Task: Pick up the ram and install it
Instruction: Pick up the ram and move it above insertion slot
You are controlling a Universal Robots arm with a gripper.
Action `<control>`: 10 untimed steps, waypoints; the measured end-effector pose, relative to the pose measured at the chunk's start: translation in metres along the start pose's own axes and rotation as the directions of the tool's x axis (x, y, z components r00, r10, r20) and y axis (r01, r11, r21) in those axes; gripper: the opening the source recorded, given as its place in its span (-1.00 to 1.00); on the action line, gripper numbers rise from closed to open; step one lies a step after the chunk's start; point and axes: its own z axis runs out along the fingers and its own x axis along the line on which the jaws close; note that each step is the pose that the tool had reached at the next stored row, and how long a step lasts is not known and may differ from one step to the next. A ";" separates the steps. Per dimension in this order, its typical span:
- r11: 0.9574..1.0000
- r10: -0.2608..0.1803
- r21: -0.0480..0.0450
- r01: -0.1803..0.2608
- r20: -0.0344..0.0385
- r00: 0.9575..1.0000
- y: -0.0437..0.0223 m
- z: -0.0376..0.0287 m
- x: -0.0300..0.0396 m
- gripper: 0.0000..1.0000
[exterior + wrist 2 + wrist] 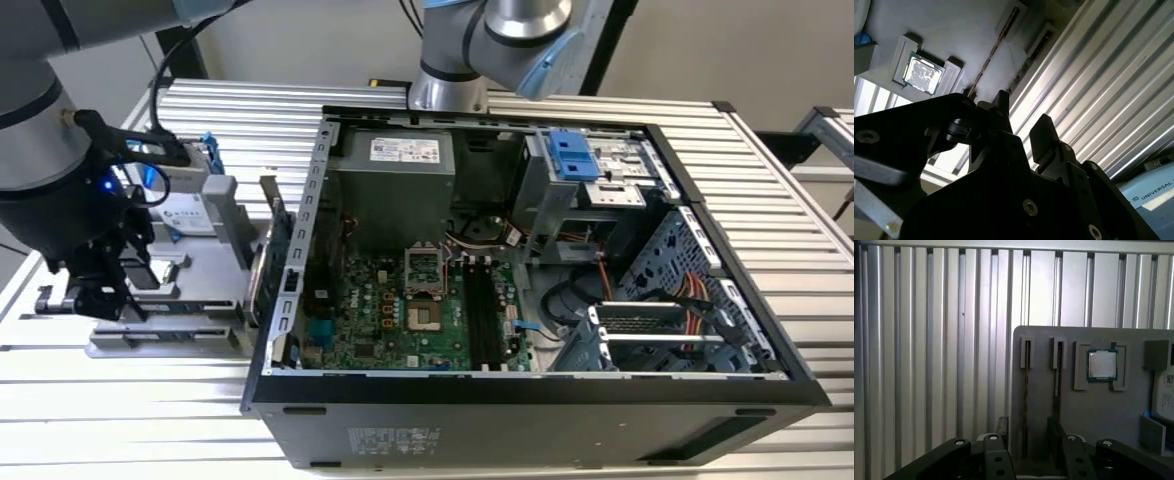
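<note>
At the exterior view's left, the arm's gripper [96,297] hangs low over the near end of a grey parts tray [187,335], which lies on the ribbed aluminium table [134,420] just beside the open computer case [534,395].

In the first wrist view the claw [1027,426] is spread wide and has hold of nothing. Its two black fingers [1001,425] stand apart, one on each side of the ram [1026,390]. The ram sits on edge in a narrow slot of the tray, a thin strip seen from above. I cannot tell whether either finger touches it. In the next slot along stands a second memory stick [1058,375], also on edge. Beyond that a processor [1102,365] lies flat in its square holder.

The second wrist view shows the fingers [1044,132] parted with bare table ribs visible between them.

Further to the exterior view's right, inside the case, the green motherboard [387,320] lies flat, with its long black memory slots [483,310] well apart from the tray
</note>
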 end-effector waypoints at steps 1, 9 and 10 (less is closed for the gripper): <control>1.000 -0.004 0.000 0.004 0.000 1.000 -0.0002 0.0018 0.0000 1.00; 1.000 -0.012 0.000 0.012 0.000 1.000 -0.0006 0.0164 0.0001 1.00; 1.000 -0.012 0.000 0.012 0.000 1.000 -0.0006 0.0182 0.0001 1.00</control>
